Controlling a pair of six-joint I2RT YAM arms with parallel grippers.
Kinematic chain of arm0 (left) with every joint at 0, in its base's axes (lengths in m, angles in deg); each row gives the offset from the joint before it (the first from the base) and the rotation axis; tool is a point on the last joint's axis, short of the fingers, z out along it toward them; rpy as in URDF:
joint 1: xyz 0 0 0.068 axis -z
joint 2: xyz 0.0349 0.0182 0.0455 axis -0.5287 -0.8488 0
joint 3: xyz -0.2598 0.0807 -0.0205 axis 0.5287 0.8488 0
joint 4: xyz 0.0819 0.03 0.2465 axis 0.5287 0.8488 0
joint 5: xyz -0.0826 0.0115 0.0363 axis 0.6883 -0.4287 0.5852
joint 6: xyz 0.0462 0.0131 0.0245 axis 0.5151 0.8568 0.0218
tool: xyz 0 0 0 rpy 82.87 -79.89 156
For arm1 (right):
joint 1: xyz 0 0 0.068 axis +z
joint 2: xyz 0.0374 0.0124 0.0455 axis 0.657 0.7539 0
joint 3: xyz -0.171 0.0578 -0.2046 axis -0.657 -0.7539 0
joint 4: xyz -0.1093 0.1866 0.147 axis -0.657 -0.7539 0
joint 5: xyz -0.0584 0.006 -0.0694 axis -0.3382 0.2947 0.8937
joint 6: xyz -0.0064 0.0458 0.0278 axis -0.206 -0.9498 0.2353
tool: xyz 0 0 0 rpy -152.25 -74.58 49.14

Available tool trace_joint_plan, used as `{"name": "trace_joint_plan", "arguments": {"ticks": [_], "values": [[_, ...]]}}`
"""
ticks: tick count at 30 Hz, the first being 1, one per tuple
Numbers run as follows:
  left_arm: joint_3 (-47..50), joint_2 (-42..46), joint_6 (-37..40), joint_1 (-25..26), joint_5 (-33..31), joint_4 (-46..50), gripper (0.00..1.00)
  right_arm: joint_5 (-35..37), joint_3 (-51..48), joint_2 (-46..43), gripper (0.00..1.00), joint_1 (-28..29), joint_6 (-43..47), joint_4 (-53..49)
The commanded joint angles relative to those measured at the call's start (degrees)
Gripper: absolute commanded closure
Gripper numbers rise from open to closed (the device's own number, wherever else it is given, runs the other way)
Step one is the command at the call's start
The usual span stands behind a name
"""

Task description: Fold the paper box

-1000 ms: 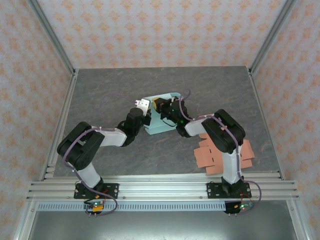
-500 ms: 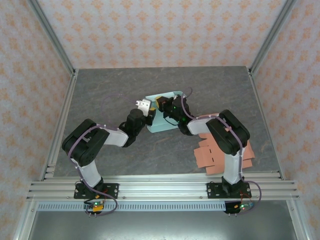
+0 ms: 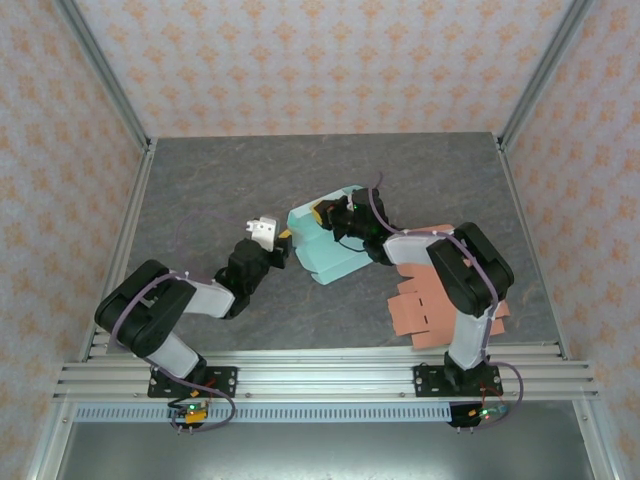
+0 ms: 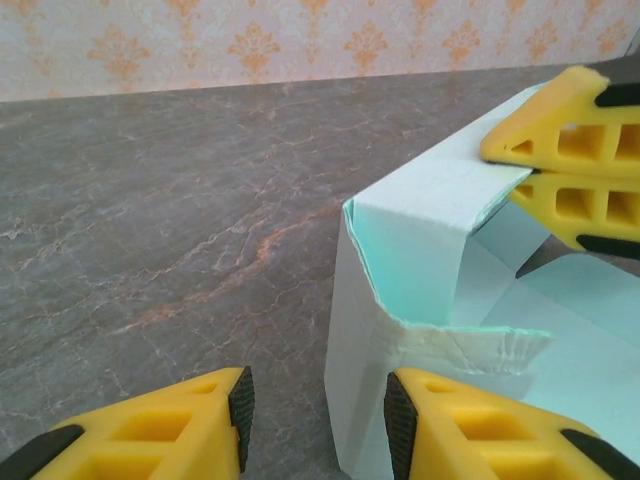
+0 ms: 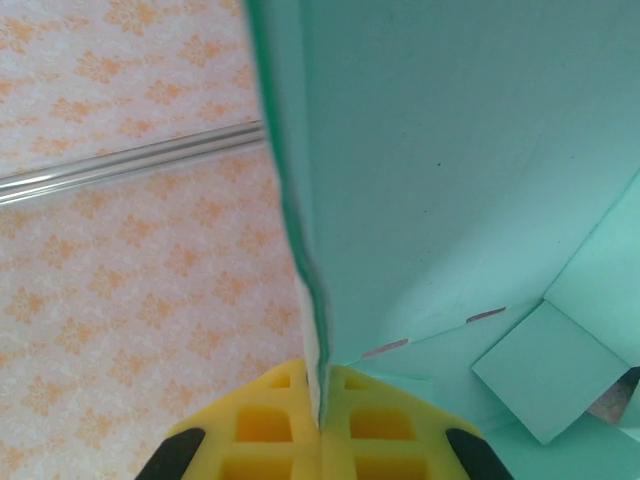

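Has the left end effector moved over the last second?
Yes. The left end effector has pulled back from the paper box, toward the table's left rail and the near edge.

No readable text, labels, brands, numbers or signs anywhere

Salmon flat cardboard blanks [image 3: 415,315] on grey marbled table [image 3: 200,190], right side; orange-patterned walls [image 3: 320,60] behind.
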Motion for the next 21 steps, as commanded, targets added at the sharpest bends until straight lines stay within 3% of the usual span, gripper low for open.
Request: {"name": "trace_joint_plan", "arguments": {"ticks": [1, 9, 14, 21], "values": [[-1.4, -2.1, -0.6, 0.1, 1.3, -4.9, 0.57, -3.9, 1.9, 1.4, 1.00, -0.6, -0.6, 1.5], [-5.5, -6.6, 1.0, 0.8, 5.0, -3.6, 0.55, -5.2, 1.9, 2.3, 1.00, -1.1, -1.0, 3.0], [-8.4, -12.4, -1.1, 1.9, 3.6, -6.7, 0.57, -5.6, 2.1, 3.0, 1.00, -1.4, -1.1, 4.8], [-10.4, -15.6, -3.5, 4.1, -3.4, -6.6, 0.57, -5.7, 0.4, 4.9, 1.00, -1.2, -4.3, 9.2]]}}
